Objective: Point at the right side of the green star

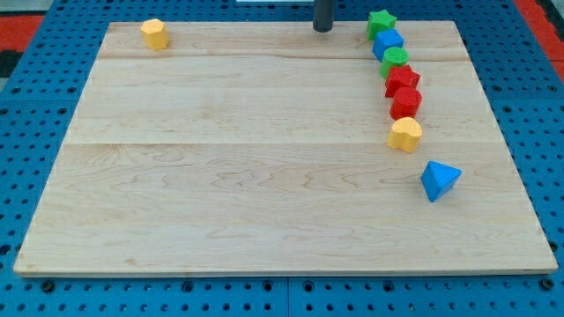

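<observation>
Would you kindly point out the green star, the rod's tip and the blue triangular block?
green star (381, 21): camera view, centre of its top face.
my tip (322, 29): camera view, the rod's very lower end.
blue triangular block (438, 180): camera view, middle of its top face.

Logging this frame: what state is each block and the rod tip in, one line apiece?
green star: at the view's top right, heading a chain of blocks
my tip: to the view's left of the green star, apart from it
blue block: against the star
second green block: next in the chain
two red blocks: touching
yellow heart-like block: ends the chain
blue triangle: alone
yellow block: alone, top left
</observation>
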You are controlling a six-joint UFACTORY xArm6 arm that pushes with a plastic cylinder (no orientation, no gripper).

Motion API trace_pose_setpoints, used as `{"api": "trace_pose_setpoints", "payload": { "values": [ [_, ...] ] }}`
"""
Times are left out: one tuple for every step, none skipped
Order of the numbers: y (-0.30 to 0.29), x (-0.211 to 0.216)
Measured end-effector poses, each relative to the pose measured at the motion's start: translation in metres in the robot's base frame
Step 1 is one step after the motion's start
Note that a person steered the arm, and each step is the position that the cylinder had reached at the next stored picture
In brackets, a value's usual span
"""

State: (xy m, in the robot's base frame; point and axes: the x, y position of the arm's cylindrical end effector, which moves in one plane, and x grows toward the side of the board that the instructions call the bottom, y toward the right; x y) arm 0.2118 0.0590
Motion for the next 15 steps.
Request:
{"api": "trace_pose_setpoints", "payload": {
  "values": [
    [-0.007,0.057],
    [-0.009,0.130],
    [0.005,0.214],
    [0.034,0.276],
    [0.029,0.339],
    [0.063,0.380],
    [0.150,0.377],
    [0.243,0.355],
    [0.244,0.287],
    [0.243,0.226],
    [0.228,0.178],
    [0.226,0.135],
    [0.225,0.116],
    [0.225,0.112],
    [0.226,0.103]
  ]
}}
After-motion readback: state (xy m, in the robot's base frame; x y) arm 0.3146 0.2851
